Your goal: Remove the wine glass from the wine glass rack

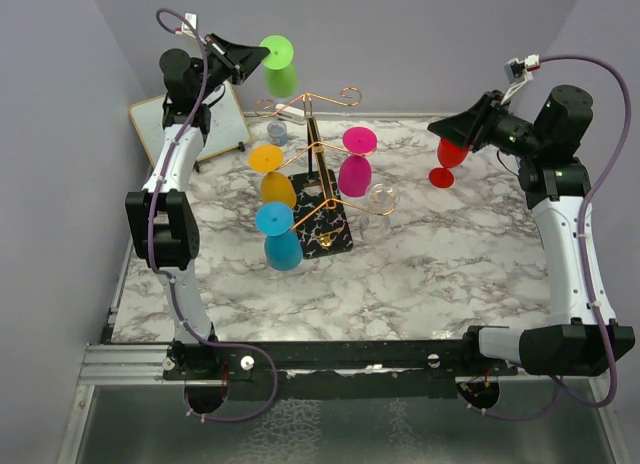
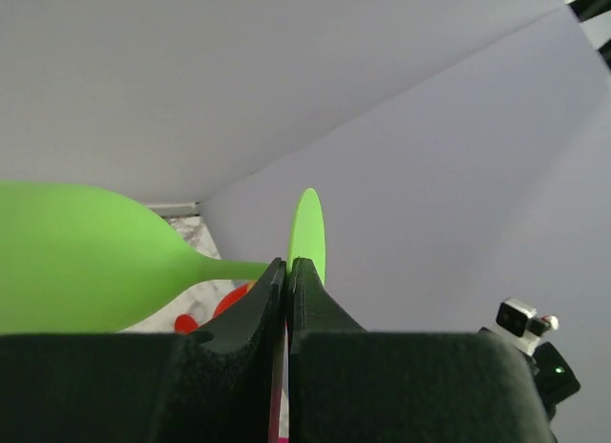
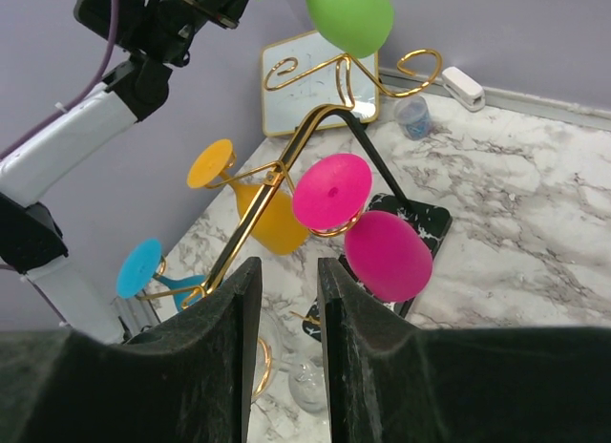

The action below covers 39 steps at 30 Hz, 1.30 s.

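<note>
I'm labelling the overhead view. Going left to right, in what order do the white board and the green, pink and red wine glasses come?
white board → green wine glass → pink wine glass → red wine glass

In your left wrist view the green glass (image 2: pixel 86 262) runs off the left edge and its stem vanishes between the fingers (image 2: pixel 253 314) (grip point covered); from above, the right gripper (image 1: pixel 440 132) covers the rim of the red glass (image 1: pixel 450 156)
</note>
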Tool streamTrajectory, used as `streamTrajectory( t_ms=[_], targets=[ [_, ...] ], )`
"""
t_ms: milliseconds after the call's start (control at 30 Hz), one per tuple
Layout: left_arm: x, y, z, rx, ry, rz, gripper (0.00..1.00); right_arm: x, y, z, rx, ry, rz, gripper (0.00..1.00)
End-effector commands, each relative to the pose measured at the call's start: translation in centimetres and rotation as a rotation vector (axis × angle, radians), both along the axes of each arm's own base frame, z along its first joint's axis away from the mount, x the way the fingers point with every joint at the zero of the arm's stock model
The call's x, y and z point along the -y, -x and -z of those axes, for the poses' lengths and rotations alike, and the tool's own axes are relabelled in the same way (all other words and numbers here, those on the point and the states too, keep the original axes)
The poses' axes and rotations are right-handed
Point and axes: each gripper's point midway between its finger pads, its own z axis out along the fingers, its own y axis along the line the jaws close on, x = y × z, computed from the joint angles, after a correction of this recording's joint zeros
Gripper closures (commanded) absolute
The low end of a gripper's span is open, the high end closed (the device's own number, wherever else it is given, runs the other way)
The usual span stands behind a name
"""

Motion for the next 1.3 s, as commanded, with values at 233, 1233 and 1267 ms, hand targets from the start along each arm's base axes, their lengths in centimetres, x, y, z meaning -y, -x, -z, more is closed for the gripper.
streamTrajectory(
  t_ms=[233, 1233, 1267],
  targets=[
    [1.6, 16.7, -14.5, 0.474, 0.157, 0.218, 1.0, -2.2, 2.3, -4.0, 0.154, -0.088, -0.226, 0.69],
    [3.4, 47.2, -15.0, 0.994, 0.149, 0.619, 1.0, -11.7, 7.7, -6.4, 0.475, -0.163, -0.929, 0.32],
    [3.3, 47.3, -14.9, 0.992, 0.151, 0.62, 1.0, -12.0, 7.9, -6.5, 0.486, -0.173, -0.943, 0.32]
  ],
)
